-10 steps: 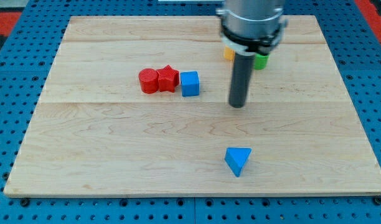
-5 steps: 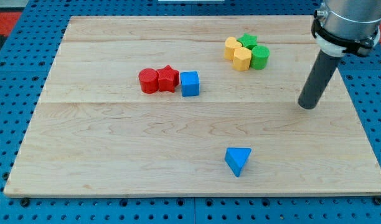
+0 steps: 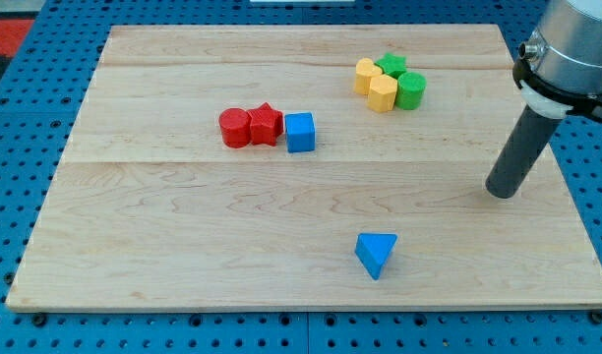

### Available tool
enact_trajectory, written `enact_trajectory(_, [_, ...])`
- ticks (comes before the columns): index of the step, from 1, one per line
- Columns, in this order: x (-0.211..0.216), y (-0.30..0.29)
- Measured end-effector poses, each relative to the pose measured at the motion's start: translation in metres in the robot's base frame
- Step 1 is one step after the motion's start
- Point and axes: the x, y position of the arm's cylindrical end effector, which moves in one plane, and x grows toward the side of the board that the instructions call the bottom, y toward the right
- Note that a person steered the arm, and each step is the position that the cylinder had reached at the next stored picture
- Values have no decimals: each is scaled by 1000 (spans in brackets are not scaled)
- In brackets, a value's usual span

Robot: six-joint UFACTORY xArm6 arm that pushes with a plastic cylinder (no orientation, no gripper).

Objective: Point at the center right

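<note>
Blocks sit in small groups on the wooden surface (image 3: 183, 226), and my tip (image 3: 501, 193) rests near the view's right edge, about halfway between top and bottom. No block touches it. It has bare wood all around it.

Up near the view's top, right of the middle, four blocks huddle together: a yellow block (image 3: 365, 75), a second yellow block (image 3: 383, 93), a green block (image 3: 390, 66) and a green cylinder (image 3: 411, 89). They sit above my tip and to its left, well apart from it.

Left of the middle there is a row of three touching blocks (all in a line): a red cylinder (image 3: 234, 128), a red star block (image 3: 266, 124) and a blue cube (image 3: 300, 132). They are far from my tip.

Lower down, a blue triangle block (image 3: 376, 253) lies alone, below my tip and to its left.

This arm has no pincer, only the dark rod (image 3: 517, 152), which leans up toward the view's top right into the grey arm (image 3: 576, 49).
</note>
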Motion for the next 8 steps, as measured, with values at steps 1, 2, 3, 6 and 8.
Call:
enact_trajectory(1, [2,1])
enact_trajectory(2, [3,3])
enact_trajectory(3, [3,3])
enact_trajectory(6, [-9,-62])
enact_trajectory(8, [-114,31])
